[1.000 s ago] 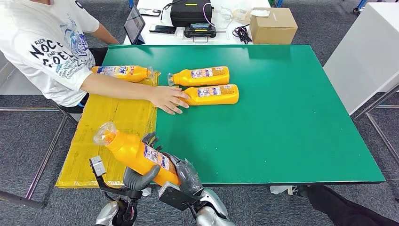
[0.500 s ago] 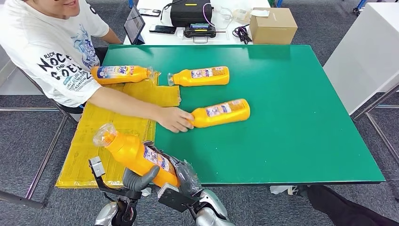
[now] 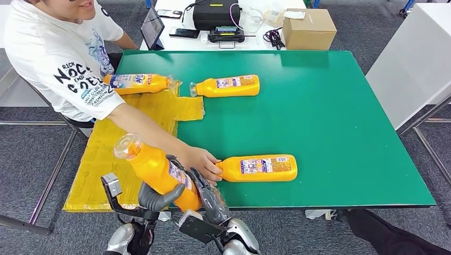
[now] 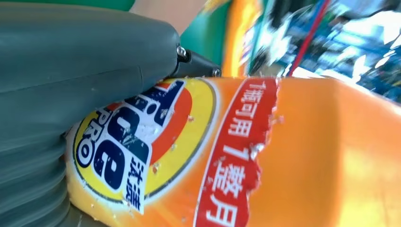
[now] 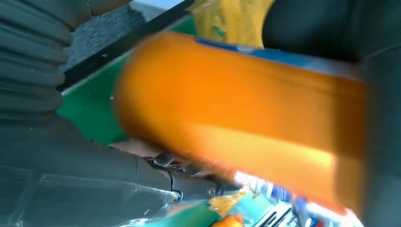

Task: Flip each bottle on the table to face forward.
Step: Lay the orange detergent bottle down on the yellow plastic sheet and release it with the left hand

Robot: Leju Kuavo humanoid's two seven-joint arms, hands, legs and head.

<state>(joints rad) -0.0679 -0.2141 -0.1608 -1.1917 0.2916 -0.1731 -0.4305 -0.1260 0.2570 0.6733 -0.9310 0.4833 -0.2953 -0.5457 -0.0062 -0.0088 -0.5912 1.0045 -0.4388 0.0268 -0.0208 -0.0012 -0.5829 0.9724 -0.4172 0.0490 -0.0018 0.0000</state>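
My left hand holds one orange bottle (image 3: 155, 171) above the table's near left corner, its plastic-wrapped cap up and to the left. My left hand (image 3: 155, 198) grips its lower body from the left, thumb across the front. My right hand (image 3: 207, 195) is letting go of the base at the right. Up close, the bottle's printed label (image 4: 142, 146) and plain orange side (image 5: 246, 118) show. A person's hand (image 3: 203, 162) touches the neck of a second bottle (image 3: 259, 168) lying near the front edge. Two more bottles (image 3: 227, 86) (image 3: 137, 83) lie at the far left.
A person in a white printed T-shirt (image 3: 58, 58) leans in from the left, arm stretched across the yellow cardboard (image 3: 133, 133) beside the green table (image 3: 330, 122). Behind stand a cardboard box (image 3: 308, 29), a black case (image 3: 215, 13), a tablet and cables. A white cabinet (image 3: 420, 58) is at right.
The person dragged the second bottle from mid-table down to the front edge, close to my hands. My held bottle tilted up slightly and shifted right.
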